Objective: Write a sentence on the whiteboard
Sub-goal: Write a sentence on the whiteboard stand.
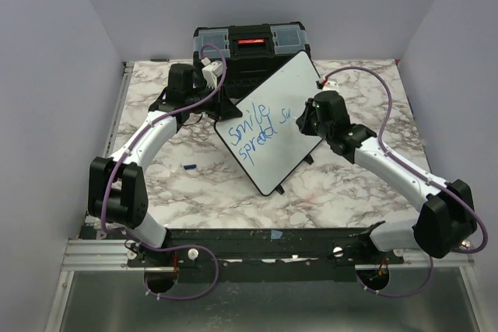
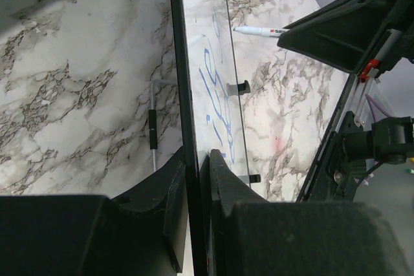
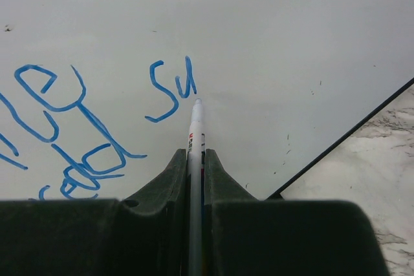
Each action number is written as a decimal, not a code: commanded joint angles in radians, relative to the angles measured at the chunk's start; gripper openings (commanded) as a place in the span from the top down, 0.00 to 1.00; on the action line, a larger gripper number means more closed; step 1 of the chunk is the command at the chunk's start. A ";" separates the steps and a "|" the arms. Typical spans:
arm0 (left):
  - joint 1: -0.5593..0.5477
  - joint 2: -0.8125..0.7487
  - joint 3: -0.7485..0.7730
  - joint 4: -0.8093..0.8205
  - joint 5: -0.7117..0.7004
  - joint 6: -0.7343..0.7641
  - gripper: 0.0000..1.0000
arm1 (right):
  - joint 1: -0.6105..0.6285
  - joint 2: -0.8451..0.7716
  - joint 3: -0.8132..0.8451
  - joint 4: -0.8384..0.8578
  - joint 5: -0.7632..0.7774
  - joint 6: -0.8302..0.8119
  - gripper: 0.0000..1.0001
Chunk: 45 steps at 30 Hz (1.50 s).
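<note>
Marbled worktop (image 1: 342,192) carries the whiteboard (image 1: 292,95), turned diagonal at centre. At its 9 o'clock corner the left hand (image 1: 223,106) pinches the rim. At 3 o'clock the right hand (image 3: 196,156) pinches a white marker (image 3: 196,127), tip against the board just after "Su" of the sentence (image 1: 257,131). A black toolbox (image 1: 249,40) stands at 12 o'clock, and a small blue object (image 1: 187,166) lies at 8 o'clock.

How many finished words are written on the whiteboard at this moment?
2. "Smile" is on the upper line of the whiteboard, "spread" below it. A third, only "Su", is begun at the marker tip.
</note>
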 commanded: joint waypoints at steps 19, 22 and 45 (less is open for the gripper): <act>-0.007 -0.047 0.003 0.084 -0.012 0.093 1.00 | -0.075 0.031 0.067 0.051 -0.057 -0.031 0.99; -0.007 -0.044 0.004 0.084 -0.011 0.092 1.00 | -0.085 0.029 0.060 0.058 -0.069 -0.030 0.99; -0.007 -0.033 0.007 0.092 -0.005 0.086 1.00 | -0.127 0.033 0.017 0.100 -0.167 0.008 0.99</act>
